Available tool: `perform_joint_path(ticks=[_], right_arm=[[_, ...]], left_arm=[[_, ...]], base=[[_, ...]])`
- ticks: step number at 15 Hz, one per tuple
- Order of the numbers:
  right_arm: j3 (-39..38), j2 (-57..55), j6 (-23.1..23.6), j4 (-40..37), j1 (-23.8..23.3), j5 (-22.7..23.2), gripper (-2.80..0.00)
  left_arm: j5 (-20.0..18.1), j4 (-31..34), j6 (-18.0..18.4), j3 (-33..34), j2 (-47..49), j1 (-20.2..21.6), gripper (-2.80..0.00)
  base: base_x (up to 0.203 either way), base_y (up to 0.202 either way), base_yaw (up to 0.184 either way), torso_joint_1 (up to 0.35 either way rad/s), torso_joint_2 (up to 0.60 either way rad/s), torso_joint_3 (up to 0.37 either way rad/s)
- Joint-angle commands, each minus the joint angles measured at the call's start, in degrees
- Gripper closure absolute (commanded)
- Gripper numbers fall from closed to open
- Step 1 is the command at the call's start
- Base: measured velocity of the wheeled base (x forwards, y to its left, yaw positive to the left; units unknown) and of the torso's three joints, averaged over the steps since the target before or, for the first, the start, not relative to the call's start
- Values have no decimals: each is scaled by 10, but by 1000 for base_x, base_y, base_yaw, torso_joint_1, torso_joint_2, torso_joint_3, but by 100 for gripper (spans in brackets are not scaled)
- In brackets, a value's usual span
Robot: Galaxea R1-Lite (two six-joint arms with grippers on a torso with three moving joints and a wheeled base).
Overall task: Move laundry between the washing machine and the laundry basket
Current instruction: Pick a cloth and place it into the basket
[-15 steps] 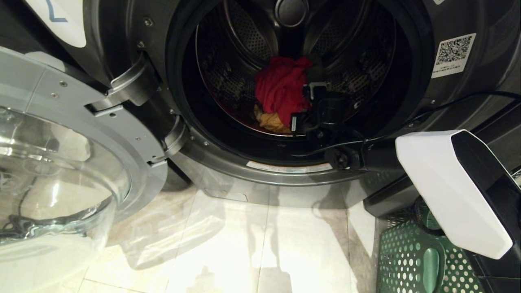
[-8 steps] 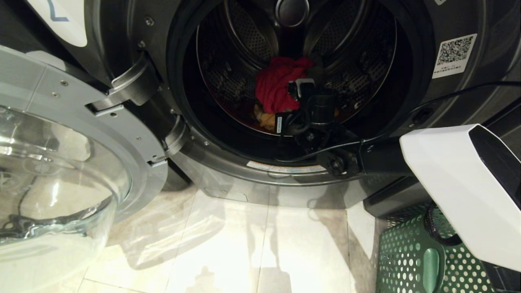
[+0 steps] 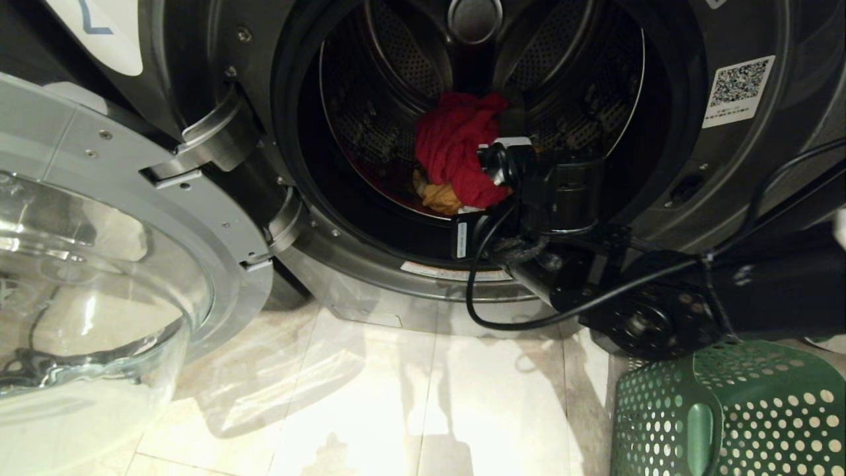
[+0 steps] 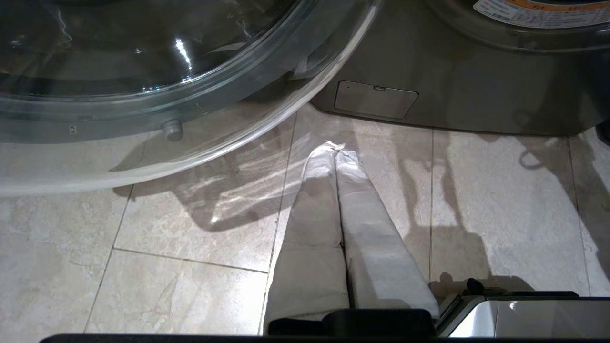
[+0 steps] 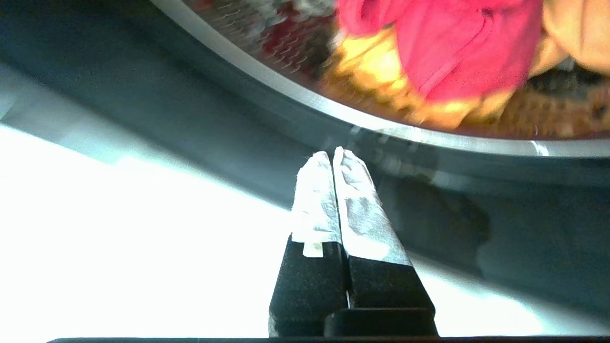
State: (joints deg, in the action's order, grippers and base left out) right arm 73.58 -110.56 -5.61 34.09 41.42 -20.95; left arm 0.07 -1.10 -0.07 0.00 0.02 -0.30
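Inside the drum of the washing machine (image 3: pixel 218 79) lies the laundry — a red cloth (image 3: pixel 456 149) bunched over a small orange-yellow piece (image 3: pixel 439 196). The right gripper (image 5: pixel 332 157) sits at the door opening, fingers pressed together, holding nothing. The left gripper (image 4: pixel 335 148), also closed and empty, hangs above the floor tiles (image 4: pixel 190 267). The laundry basket (image 3: pixel 727 416) stands on the floor to the right — below the right arm (image 3: pixel 661 311).

Washing machine (image 3: pixel 661 99) across upper frame, door (image 3: pixel 99 264) swung open at left. Laundry (image 3: pixel 456 155) in drum, centre. Right end effector (image 3: pixel 482 198) at drum mouth, just right of laundry. Laundry basket (image 3: pixel 727 416) on floor (image 3: pixel 396 396), lower right.
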Motion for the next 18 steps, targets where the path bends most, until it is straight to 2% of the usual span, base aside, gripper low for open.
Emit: perform_joint_path(ticks=[1, 6, 9, 10, 12, 14, 15, 16, 18], right_arm=[[-75, 100, -3, 3, 20, -2, 0], [-342, 272, -9, 1, 86, 10, 0], [-467, 389, -6, -16, 102, 69, 0], [-486, 429, -3, -42, 104, 85, 0], [-501, 510, 0, -149, 105, 102, 0], [-504, 581, 2, -261, 106, 98, 0], [-506, 604, 3, -312, 106, 81, 0], [-511, 610, 1, -326, 106, 56, 0], [-526, 608, -4, -325, 106, 50, 0]], left_arm=[[0, 0, 0, 4, 0, 0, 0], [0, 0, 0, 4, 0, 0, 0], [0, 0, 0, 4, 0, 0, 0], [0, 0, 0, 4, 0, 0, 0], [0, 0, 0, 4, 0, 0, 0], [0, 0, 0, 4, 0, 0, 0], [0, 0, 0, 4, 0, 0, 0], [0, 0, 0, 4, 0, 0, 0], [0, 0, 0, 4, 0, 0, 0]], base=[[0, 0, 0, 0, 0, 0], [0, 0, 0, 0, 0, 0], [0, 0, 0, 0, 0, 0], [0, 0, 0, 0, 0, 0], [0, 0, 0, 0, 0, 0], [0, 0, 0, 0, 0, 0], [0, 0, 0, 0, 0, 0], [0, 0, 0, 0, 0, 0], [0, 0, 0, 0, 0, 0]])
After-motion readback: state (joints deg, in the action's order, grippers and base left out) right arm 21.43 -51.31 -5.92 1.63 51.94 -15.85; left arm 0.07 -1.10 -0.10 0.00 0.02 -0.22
